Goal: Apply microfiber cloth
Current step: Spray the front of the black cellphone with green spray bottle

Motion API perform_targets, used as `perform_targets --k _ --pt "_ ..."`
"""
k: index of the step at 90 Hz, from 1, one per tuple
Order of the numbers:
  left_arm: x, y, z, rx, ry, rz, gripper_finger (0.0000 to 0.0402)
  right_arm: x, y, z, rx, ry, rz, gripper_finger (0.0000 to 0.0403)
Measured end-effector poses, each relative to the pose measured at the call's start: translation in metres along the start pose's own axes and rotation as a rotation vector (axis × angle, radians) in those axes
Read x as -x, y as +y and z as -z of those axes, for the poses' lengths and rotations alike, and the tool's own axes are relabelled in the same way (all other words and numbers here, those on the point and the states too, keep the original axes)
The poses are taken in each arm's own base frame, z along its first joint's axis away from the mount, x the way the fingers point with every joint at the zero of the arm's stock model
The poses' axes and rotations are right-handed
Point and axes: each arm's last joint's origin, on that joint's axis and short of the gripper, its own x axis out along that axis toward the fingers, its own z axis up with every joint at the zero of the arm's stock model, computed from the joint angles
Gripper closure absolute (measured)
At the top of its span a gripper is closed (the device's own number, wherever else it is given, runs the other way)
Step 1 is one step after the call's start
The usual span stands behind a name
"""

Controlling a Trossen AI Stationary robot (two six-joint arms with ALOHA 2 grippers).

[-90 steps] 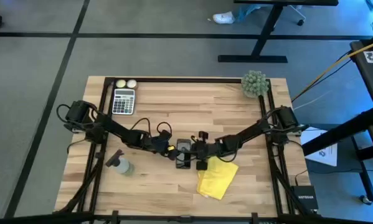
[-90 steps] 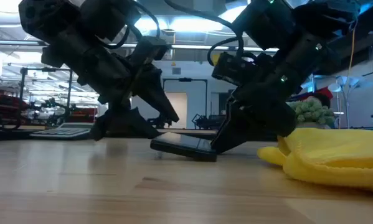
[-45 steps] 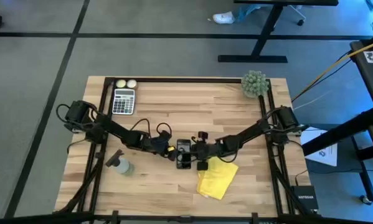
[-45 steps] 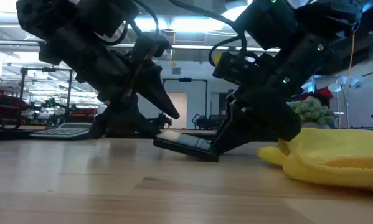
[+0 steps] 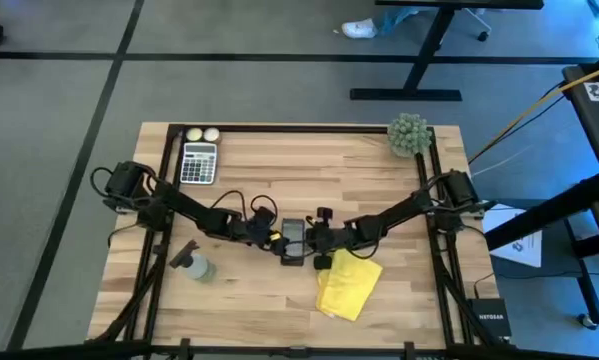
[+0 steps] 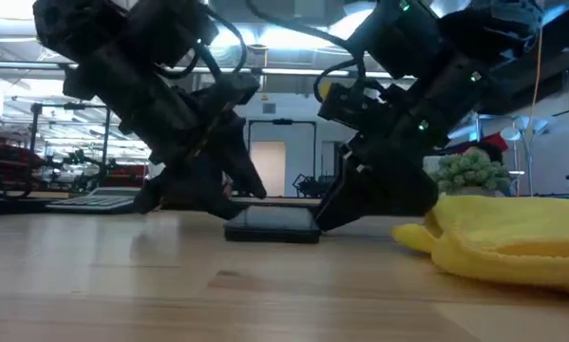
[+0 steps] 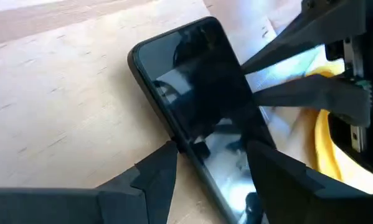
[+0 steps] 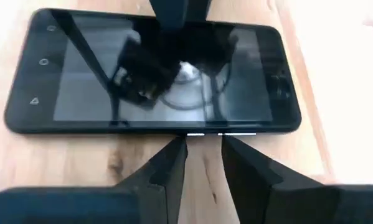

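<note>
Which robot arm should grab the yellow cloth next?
Probably the right: its hand sits right beside the yellow cloth, while the left hand is on the phone's far side.

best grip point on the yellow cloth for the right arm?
Likely the raised rumpled fold at the microfiber cloth's end nearest the right gripper, from above: the low view shows it bunched up off the table, giving the fingers fabric to pinch.

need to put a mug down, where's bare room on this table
Bare wood between the grey calculator and the green spiky ball, and along the near edge between the grey spray bottle and the yellow microfiber cloth. Crowded at centre: both grippers flank the black smartphone.
</note>
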Motion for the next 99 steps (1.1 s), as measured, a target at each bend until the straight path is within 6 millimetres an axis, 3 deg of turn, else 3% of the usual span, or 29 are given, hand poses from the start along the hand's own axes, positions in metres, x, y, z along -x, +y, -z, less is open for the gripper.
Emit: perform_targets --k 16,34,49,60,75,99 --pt "0.0 0.0 0.0 -0.004 0.003 -0.003 0.0225 0.006 -0.001 -0.002 0.014 0.013 -0.016 0.031" --pt "0.0 0.001 0.001 -0.01 0.011 -0.007 0.0225 0.027 -0.007 -0.009 0.052 0.032 -0.032 0.0309" --pt "0.0 0.002 0.001 -0.016 0.017 -0.008 0.0225 0.045 -0.012 -0.019 -0.012 -0.002 -0.068 0.0271" --pt "0.0 0.002 0.002 -0.018 0.021 -0.01 0.0225 0.052 -0.019 -0.024 -0.126 -0.019 -0.079 0.0212" --pt "0.0 0.002 0.002 -0.027 0.037 -0.003 0.0225 0.047 -0.036 -0.02 -0.447 0.089 -0.247 0.0147" --pt "0.0 0.002 0.003 -0.053 0.068 0.014 0.0225 0.041 -0.035 0.014 -0.918 0.183 -0.252 0.0125"
